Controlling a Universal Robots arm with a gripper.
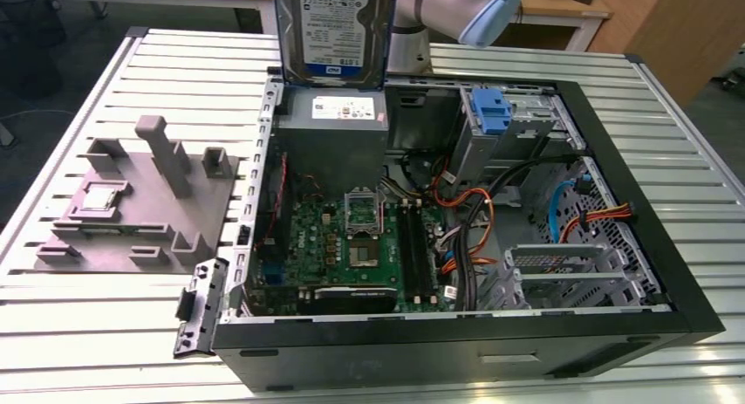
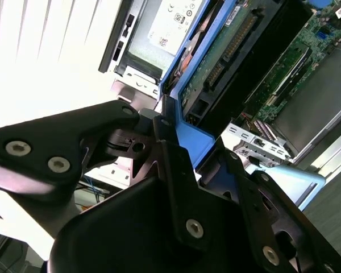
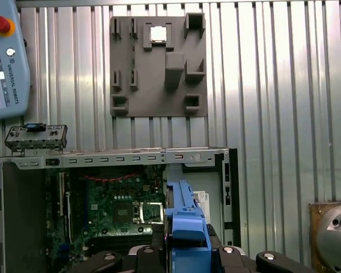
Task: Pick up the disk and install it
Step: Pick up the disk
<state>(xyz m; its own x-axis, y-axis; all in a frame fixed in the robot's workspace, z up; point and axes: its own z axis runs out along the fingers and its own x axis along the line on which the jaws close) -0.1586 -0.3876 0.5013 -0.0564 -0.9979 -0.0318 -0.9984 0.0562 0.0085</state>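
- Table: slatted metal top that carries everything else.
- Case: open computer tower lying on its side, with the board and cables exposed.
- Fixture: grey plate with posts, beside the case at the exterior view's left.
- Supply: grey box at the far end of the case.
- Disk: held upright in the air just above the supply, label toward the exterior view. Its bare circuit side appears in the second wrist view. It is probably rigid, dense for its size and sensitive to shock. The blue bracket at its edge looks like the safest hold, since it keeps contact off the circuit side.
- Gripper: its black fingers are clamped on the bracket from both sides.
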